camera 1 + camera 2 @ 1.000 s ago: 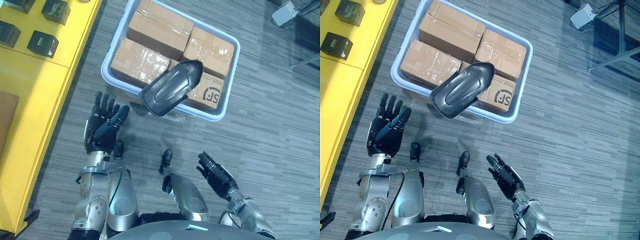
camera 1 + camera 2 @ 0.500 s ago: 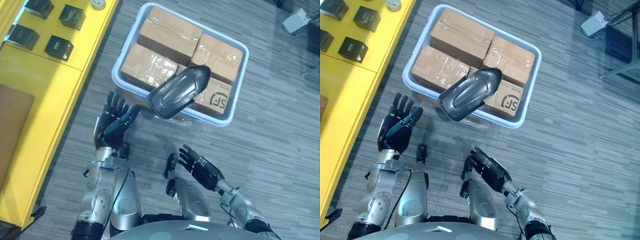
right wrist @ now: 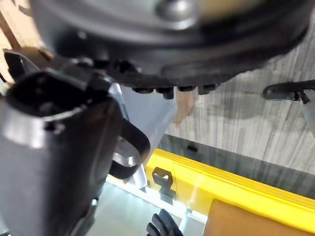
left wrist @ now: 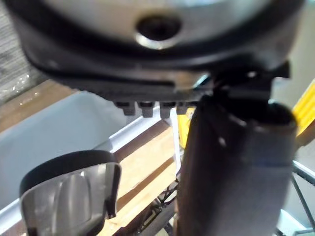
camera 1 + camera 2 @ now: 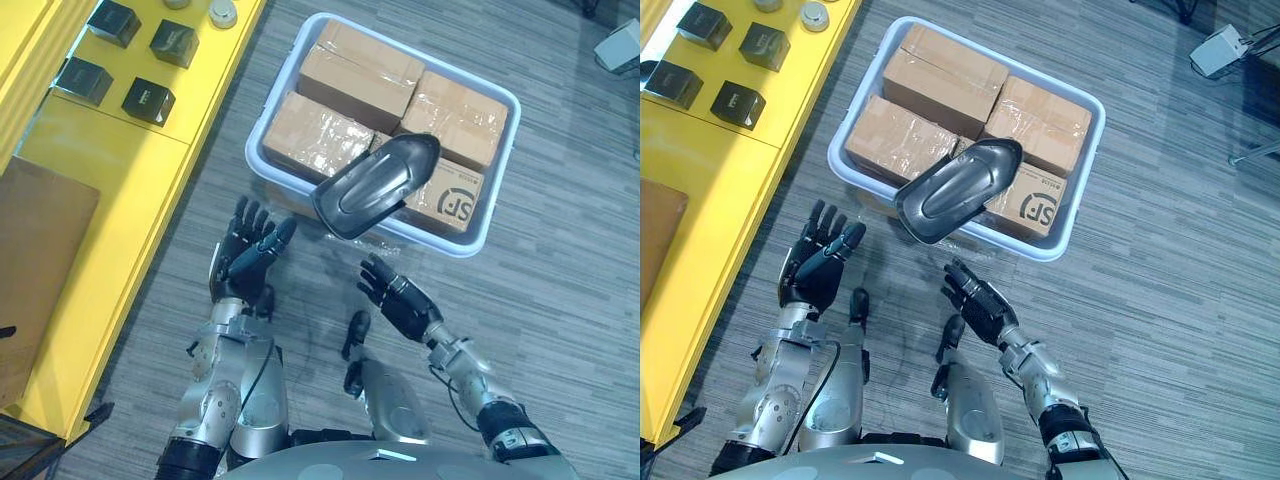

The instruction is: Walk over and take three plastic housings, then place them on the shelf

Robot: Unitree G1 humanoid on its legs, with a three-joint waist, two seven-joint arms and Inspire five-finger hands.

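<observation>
Floor bin holds one housing, untaken; your left hand and right hand spread open, empty; no housing on the yellow shelf yet.

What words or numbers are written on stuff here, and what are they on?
Cardboard box: a black logo, upside down and partly under the housing; it reads "SF".
Small black boxes on the shelf: faint print on top, too small to read.

I hold both arms stretched forward, my left hand and right hand empty, fingers spread.
</observation>
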